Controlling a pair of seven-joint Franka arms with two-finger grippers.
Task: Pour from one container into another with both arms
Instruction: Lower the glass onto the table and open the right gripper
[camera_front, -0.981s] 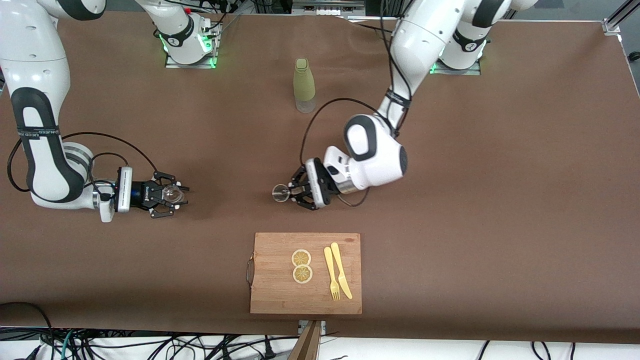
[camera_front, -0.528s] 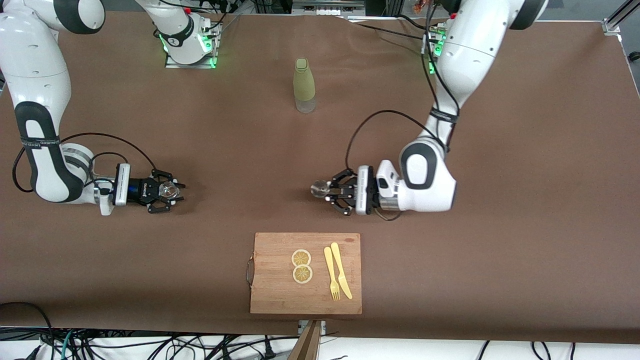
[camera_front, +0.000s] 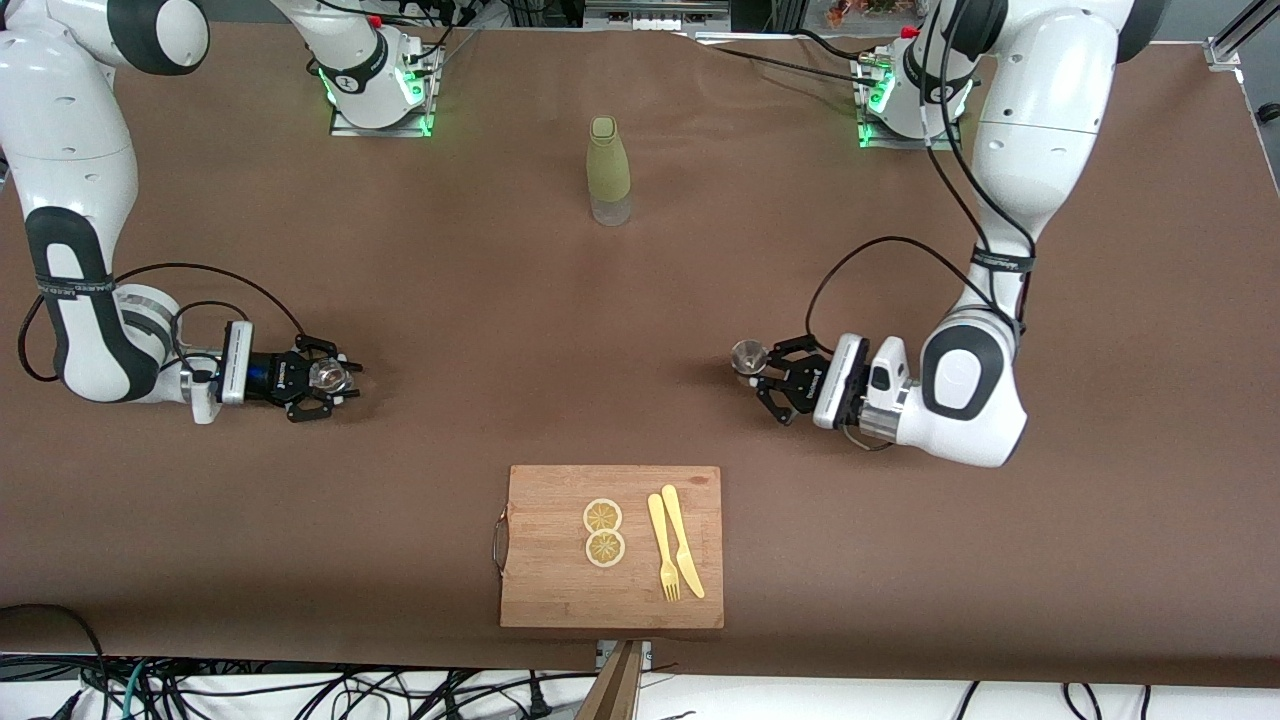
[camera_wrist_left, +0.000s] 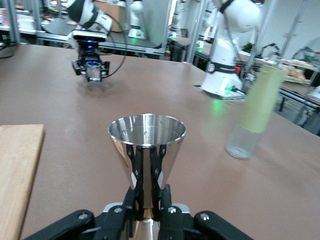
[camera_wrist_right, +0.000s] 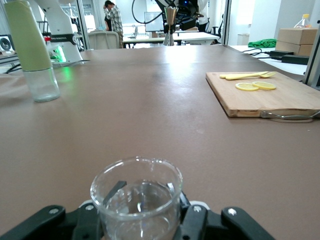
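The steel jigger stands upright in my left gripper, over the brown table toward the left arm's end. In the left wrist view the black fingers are shut on the narrow waist below the jigger's open cone. The clear glass cup sits in my right gripper, low over the table toward the right arm's end. In the right wrist view that gripper is shut on the cup, whose rim faces up. Whether the cup touches the table I cannot tell.
A tall olive-green bottle stands near the arms' bases, mid-table. A wooden cutting board lies near the front camera with two lemon slices and a yellow fork and knife on it.
My left arm has swung from mid-table toward its own end, carrying the jigger. My right gripper has drawn back slightly toward its own end with the glass cup.
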